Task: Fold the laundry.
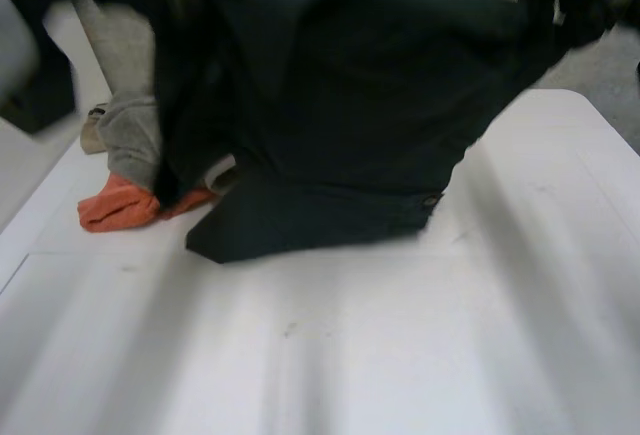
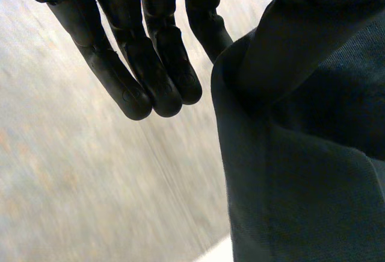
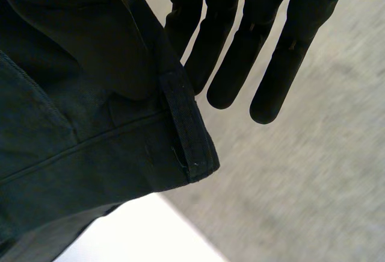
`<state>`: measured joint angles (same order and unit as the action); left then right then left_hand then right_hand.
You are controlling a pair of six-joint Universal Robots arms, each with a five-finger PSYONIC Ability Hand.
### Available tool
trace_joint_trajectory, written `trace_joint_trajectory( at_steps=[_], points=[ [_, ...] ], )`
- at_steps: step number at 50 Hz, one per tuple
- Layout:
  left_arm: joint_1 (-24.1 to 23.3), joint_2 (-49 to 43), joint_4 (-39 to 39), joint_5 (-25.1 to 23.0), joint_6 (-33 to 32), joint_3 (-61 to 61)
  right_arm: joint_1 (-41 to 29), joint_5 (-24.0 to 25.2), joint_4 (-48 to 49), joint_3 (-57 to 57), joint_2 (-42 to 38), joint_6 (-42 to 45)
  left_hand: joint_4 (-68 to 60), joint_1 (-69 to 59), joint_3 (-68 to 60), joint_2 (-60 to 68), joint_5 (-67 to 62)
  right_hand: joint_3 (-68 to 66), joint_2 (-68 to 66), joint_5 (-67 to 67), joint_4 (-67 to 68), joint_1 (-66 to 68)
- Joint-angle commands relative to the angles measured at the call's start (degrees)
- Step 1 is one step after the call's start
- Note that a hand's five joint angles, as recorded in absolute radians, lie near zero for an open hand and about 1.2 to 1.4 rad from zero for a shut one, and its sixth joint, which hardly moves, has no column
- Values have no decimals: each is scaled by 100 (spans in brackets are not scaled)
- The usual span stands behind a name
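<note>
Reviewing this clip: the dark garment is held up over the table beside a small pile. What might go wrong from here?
1. The dark garment hangs right beside the grey garment and orange garment; swinging it flat may drag them along.
2. Its lower edge hangs free above the table, so lowering it may trap a crease.
3. How the left hand and right hand hold it is hidden by cloth; a side might slip.
</note>
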<state>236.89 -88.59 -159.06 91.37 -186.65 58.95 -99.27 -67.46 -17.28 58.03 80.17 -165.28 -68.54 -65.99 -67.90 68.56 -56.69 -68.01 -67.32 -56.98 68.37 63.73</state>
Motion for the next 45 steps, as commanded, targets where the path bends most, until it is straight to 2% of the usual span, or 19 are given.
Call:
trace_joint_trajectory(
  at_steps=[1,7,12,17,20,25,26,27,28,29,30,31,35,39,45],
  points=[
    [173,-52,322,-128,296,-1287,-197,-591,120,-1116,-281,-715,-1146,-1401,-1210,1144,-1331,-1199,-1268,-1302,1163,1627],
    [331,-966,481,-84,323,-1905,-540,-961,111,-1567,-826,-699,-1146,-1401,-1210,1144,-1331,-1199,-1268,-1302,1163,1627],
    [603,-2177,420,-146,541,-2256,-707,-1637,251,-1725,-1493,-261,-1146,-1401,-1210,1144,-1331,-1199,-1268,-1302,1163,1627],
    [762,-3417,121,-216,630,-2695,-927,-1937,515,-1602,-2153,153,-1146,-1401,-1210,1144,-1331,-1199,-1268,-1302,1163,1627],
    [824,-4209,-37,-225,630,-3100,-1085,-2043,796,-1444,-2584,399,-1146,-1401,-1210,1144,-1331,-1199,-1268,-1302,1163,1627],
    [1017,-5466,-397,-242,683,-4022,-1173,-2490,2253,-1321,-3261,637,-1146,-1401,-1210,1144,-1331,-1199,-1268,-1302,1163,1627],
    [1043,-5589,-441,-243,709,-4154,-1174,-2561,2543,-1321,-3340,646,-1146,-1401,-1210,1144,-1331,-847,-916,-951,811,1275],
    [1061,-5703,-485,-234,727,-4277,-1182,-2605,2824,-1330,-3419,663,-1146,-1401,-1210,1144,-1331,672,603,568,-708,-244],
    [1096,-5800,-564,-216,805,-4513,-1200,-2623,3323,-1382,-3585,690,1650,1395,1586,-1652,1465,4151,4082,4047,-4187,-3723],
    [1105,-5827,-591,-216,867,-4594,-1209,-2597,3546,-1426,-3657,716,3509,3255,3445,-3512,3324,5801,5732,5698,-5837,-5373],
    [1105,-5836,-600,-234,920,-4664,-1226,-2553,3687,-1470,-3736,760,5427,5172,5362,-5429,5241,5801,5732,5698,-5837,-5373],
    [1122,-5836,-600,-243,973,-4708,-1244,-2492,3714,-1505,-3806,821,5854,5599,5790,-5856,5669,5801,5732,5698,-5837,-5373],
    [1096,-5574,-591,-208,1043,-4569,-1235,-2228,3136,-1611,-3825,1050,5854,5599,5790,-5856,5669,5801,5732,5698,-5837,-5373],
    [1087,-4950,-574,-155,868,-3823,-1104,-2035,2082,-1506,-3526,910,5854,5599,5790,-5856,5669,5801,5732,5698,-5837,-5373],
    [1044,-3501,-486,-128,271,-1627,-761,-1359,236,-672,-2788,1243,5854,5599,5790,-5856,5669,5801,5732,5698,-5837,-5373]
  ],
)
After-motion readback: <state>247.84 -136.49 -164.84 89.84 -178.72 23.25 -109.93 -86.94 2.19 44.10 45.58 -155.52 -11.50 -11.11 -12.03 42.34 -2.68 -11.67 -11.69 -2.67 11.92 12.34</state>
